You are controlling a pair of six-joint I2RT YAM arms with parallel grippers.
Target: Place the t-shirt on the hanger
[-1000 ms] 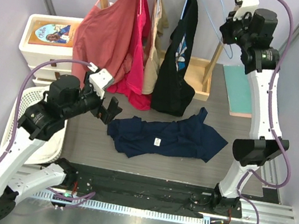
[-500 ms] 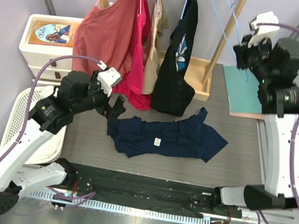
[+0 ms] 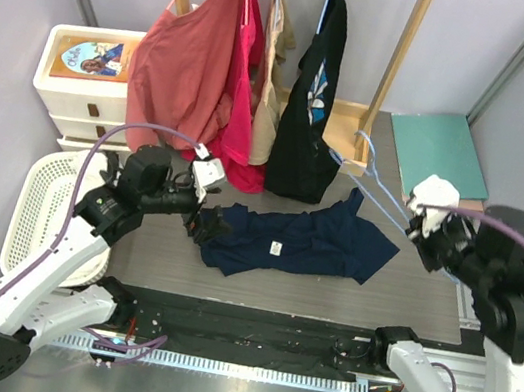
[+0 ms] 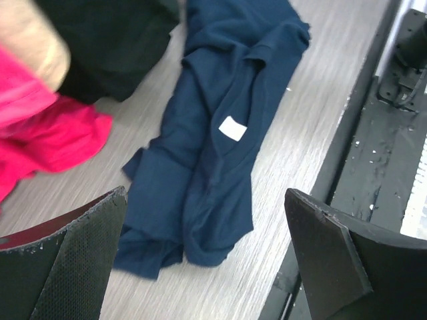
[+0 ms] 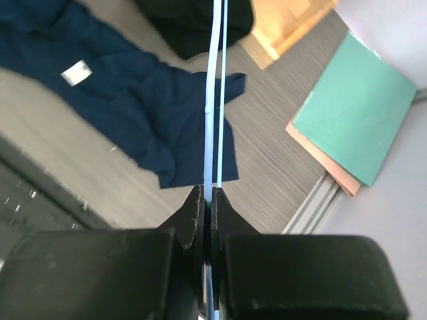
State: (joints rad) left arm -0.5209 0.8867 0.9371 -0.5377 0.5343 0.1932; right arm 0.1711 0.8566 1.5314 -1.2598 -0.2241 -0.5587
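Nearest us, the left gripper (image 3: 200, 222) hangs well above the bunched left end of the t-shirt (image 3: 301, 235), its jaws spread wide and holding nothing. The t-shirt lies crumpled on the table (image 3: 428, 291) between the two arms, with its white tag (image 4: 233, 128) showing near the middle, which we take to mark the neck. To our right and a little farther off, the right gripper (image 5: 207, 193) has its jaws pinched tight on the wires of the hanger (image 5: 212, 80). The hanger slants out over the t-shirt's right sleeve end, hook pointing away towards the rack (image 3: 402, 48), and it appears to be clear of the cloth.

We judge the step in hand to be bringing the hanger to the shirt. To do it well, we should take a single layer of cloth at the neck opening near the tag rather than the folded lump under the left jaws. We then lift it enough to open a mouth and feed one hanger shoulder in at a shallow angle. The wire is thin and could twist in the grip, so we go slowly. Beyond, the black shirt (image 3: 313, 93) and the red shirts (image 3: 189, 61) hang on the rack, and the hook should stay well away from them
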